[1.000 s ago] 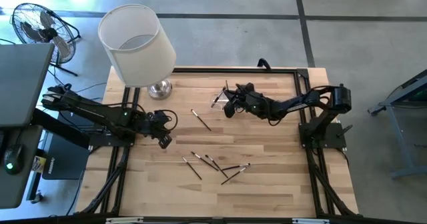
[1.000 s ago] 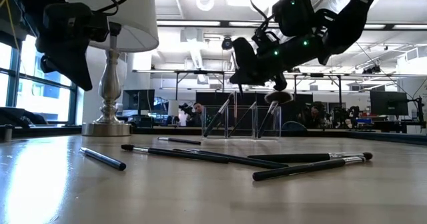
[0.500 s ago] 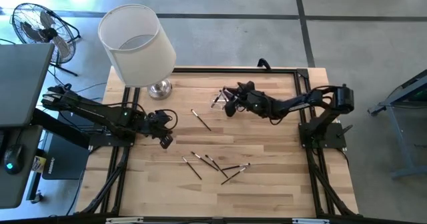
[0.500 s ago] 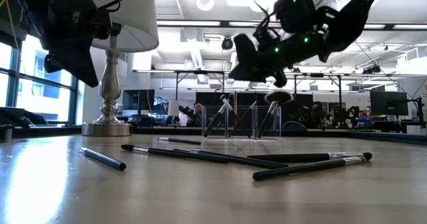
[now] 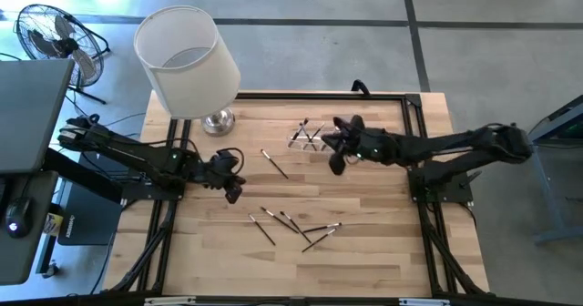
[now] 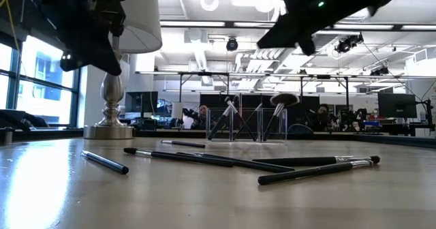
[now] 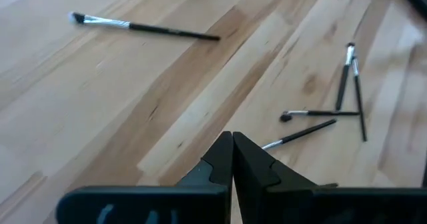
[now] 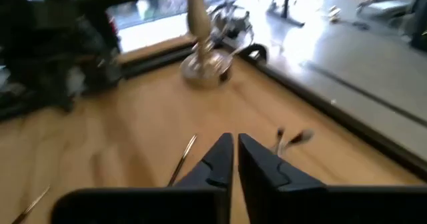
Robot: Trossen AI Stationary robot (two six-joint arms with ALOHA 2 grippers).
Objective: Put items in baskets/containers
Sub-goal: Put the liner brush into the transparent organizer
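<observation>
A small clear holder [image 5: 305, 135] stands on the wooden table at the far middle. Several slim dark brushes lean in it, one with a fluffy head [image 6: 279, 99]. One loose brush [image 5: 274, 163] lies near the middle, and several more brushes [image 5: 293, 226] lie in a loose heap toward the near edge. My right gripper [image 5: 335, 165] hangs shut and empty in the air, just right of and nearer than the holder. My left gripper [image 5: 233, 190] hovers shut and empty over the table's left part, above bare wood [image 7: 232, 159].
A lamp with a big white shade [image 5: 187, 60] and a silver foot [image 5: 219, 121] stands at the far left corner. A black frame [image 5: 401, 96] runs round the tabletop. A fan [image 5: 55, 37] stands off the table on the left.
My right gripper has risen from just above the holder and drawn back toward the table's right and near side. The fluffy-headed brush stays leaning in the holder. My left gripper has edged slightly toward the table's middle.
</observation>
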